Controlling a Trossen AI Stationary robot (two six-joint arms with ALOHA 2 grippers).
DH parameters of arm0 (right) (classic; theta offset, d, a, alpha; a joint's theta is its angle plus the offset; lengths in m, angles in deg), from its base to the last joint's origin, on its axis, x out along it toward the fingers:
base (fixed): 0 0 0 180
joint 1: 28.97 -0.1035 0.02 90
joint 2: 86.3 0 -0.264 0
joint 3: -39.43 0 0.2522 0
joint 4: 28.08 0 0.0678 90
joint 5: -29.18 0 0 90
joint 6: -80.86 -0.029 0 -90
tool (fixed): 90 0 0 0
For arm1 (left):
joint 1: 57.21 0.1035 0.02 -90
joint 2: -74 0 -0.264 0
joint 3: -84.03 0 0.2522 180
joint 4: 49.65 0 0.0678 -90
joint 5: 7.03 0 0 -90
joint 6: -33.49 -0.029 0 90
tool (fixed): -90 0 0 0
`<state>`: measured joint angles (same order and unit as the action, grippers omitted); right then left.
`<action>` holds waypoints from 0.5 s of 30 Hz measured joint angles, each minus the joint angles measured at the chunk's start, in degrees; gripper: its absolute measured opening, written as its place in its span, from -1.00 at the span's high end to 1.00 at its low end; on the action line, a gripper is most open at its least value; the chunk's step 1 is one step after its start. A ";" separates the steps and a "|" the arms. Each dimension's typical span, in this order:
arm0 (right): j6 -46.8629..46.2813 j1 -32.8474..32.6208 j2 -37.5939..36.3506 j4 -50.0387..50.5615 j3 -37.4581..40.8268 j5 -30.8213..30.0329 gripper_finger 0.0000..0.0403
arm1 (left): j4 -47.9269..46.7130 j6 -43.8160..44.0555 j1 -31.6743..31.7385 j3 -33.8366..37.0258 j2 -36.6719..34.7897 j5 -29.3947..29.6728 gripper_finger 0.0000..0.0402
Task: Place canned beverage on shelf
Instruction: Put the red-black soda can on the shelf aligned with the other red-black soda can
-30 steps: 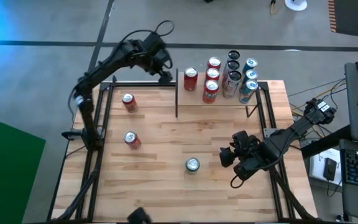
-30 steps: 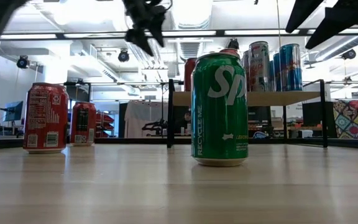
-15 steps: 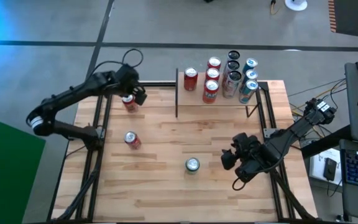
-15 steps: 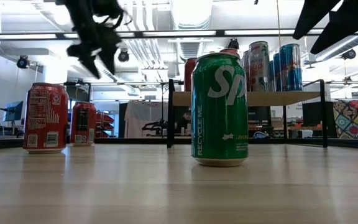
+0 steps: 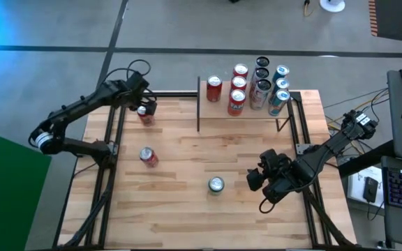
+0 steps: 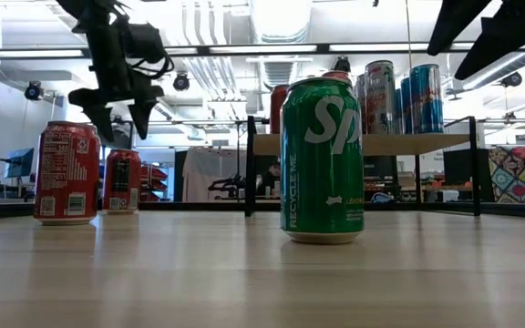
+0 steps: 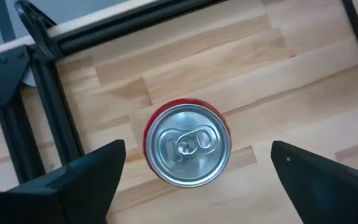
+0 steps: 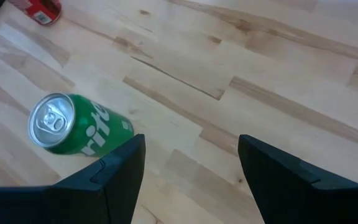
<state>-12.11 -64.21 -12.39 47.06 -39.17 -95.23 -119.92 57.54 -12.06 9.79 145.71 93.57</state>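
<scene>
Left hand (image 7: 191, 168) hangs above the far-left red can (image 5: 144, 113), fingers spread wide on either side, apparently not touching it. Right hand (image 8: 188, 165) waits, fingers apart and holding nothing, over the desk (image 5: 187, 209) beside the green can (image 5: 216, 185). Another red can (image 5: 148, 157) stands mid-left. Shelf (image 6: 363, 144) at the far edge carries several cans.

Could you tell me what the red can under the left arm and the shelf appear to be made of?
Red can: apparently aluminium, with a bare silvery lid and pull tab above a glossy printed wall. Shelf: a pale wood plank, matte, on thin black uprights that look like metal.
</scene>
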 joint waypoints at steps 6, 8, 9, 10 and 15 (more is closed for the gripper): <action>-0.02 0.02 0.00 -0.16 0.00 -0.04 -0.22 | 0.25 0.47 0.82 1.47 3.42 -1.16 -0.97; -0.20 0.02 0.00 -0.19 0.00 -0.06 -0.22 | 0.55 -0.01 1.34 2.37 4.89 -1.61 -0.97; -0.36 0.02 0.00 -0.21 0.00 -0.05 -0.22 | 1.04 -0.43 1.53 2.77 5.61 -2.00 -0.96; -0.48 0.02 0.00 -0.23 0.00 -0.05 -0.22 | 1.43 -0.77 1.68 3.07 6.26 -2.60 -0.95; -0.48 0.02 0.00 -0.41 0.00 -0.04 -0.22 | 2.59 -2.23 1.66 3.18 8.61 -3.66 -0.76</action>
<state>-12.59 -64.19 -12.39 46.65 -39.17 -95.28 -117.34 55.32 -10.40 12.97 154.32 89.91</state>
